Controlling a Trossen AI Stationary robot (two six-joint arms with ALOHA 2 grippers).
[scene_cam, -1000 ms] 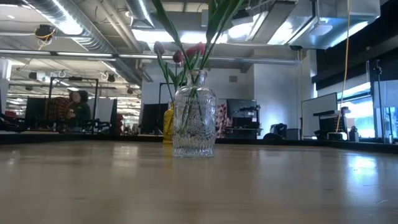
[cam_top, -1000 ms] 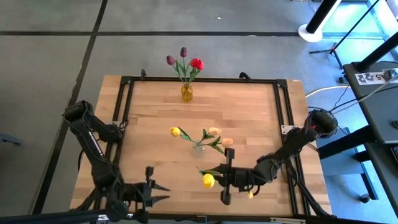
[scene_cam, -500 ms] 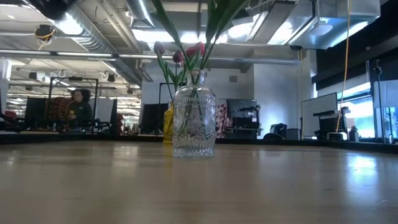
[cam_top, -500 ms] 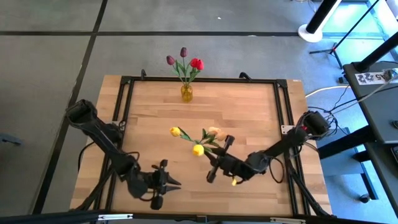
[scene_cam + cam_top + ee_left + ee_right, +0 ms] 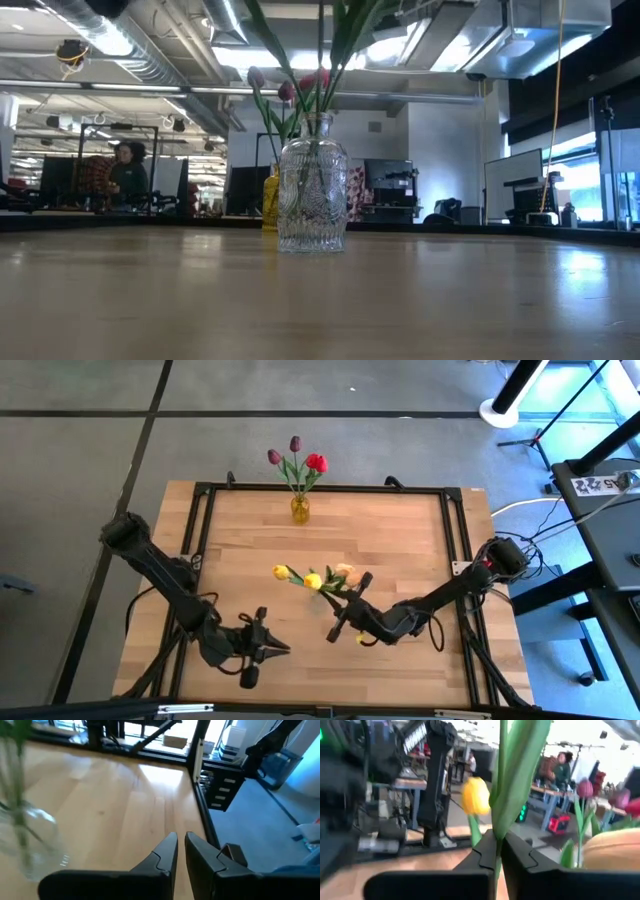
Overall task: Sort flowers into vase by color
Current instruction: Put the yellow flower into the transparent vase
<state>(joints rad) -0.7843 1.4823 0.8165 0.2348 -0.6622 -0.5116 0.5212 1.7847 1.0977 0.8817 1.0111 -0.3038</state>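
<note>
One yellow tulip is held by its stem in the clenched right gripper at the clear vase, while the left gripper, nearly closed, hangs empty near the table's front edge.

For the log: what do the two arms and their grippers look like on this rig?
Both arms are dark, near black, built of slim tubular links with bulkier rounded joints. The left gripper and right gripper each end in two flat, angular black fingers with stepped inner edges. A small yellow spot shows on the right arm near its wrist. No legible markings are visible.
</note>
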